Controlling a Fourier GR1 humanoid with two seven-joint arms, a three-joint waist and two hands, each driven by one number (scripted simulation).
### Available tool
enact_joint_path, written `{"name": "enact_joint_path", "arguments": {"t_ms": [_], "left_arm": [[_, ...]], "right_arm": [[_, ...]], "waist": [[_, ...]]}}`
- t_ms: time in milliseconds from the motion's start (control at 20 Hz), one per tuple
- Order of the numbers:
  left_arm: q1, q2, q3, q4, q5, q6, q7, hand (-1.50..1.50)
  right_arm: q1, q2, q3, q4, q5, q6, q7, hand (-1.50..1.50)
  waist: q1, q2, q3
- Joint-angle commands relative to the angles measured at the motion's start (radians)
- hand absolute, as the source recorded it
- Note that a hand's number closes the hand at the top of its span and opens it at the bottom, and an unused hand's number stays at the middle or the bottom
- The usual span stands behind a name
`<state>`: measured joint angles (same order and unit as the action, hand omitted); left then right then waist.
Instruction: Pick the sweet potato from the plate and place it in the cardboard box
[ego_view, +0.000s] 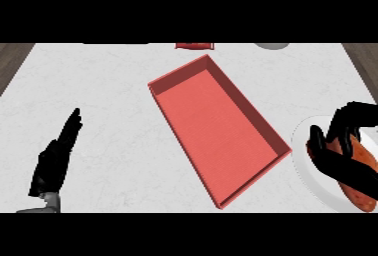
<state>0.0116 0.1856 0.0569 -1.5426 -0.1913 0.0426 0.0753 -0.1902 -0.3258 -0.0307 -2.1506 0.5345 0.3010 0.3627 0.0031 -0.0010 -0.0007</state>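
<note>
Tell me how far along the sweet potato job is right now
Early stage. Nothing is finished: the red box holds nothing. In hand: the right hand is curled over the sweet potato, which lies on the white plate at the right edge, not yet lifted. Left: raise it, carry it left and set it in the box. The left hand rests open at the lower left.

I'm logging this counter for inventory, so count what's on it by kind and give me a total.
Box, red and empty: 1
White plate: 1
Sweet potato, under the right hand: 1
Small red thing at the far edge: 1
Grey round thing at the far edge: 1
Total: 5
</note>
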Motion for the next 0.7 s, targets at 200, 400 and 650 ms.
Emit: {"name": "enact_joint_path", "arguments": {"t_ms": [200,400,650], "left_arm": [[0.009,0.014,0.018,-0.025,0.012,-0.033,0.008,0.0],[-0.01,-0.007,0.004,-0.059,-0.009,-0.013,0.059,0.0],[-0.039,-0.014,-0.001,-0.014,-0.032,-0.001,0.05,0.0]], "right_arm": [[-0.323,0.102,0.136,0.198,0.106,-0.004,0.19,1.5],[-0.398,0.158,0.172,0.322,0.146,-0.009,0.214,1.5],[-0.517,0.237,0.192,0.621,0.21,-0.105,0.153,1.5]], "waist": [[0.01,0.002,0.0],[0.006,0.001,0.0],[0.01,0.005,0.001]]}}
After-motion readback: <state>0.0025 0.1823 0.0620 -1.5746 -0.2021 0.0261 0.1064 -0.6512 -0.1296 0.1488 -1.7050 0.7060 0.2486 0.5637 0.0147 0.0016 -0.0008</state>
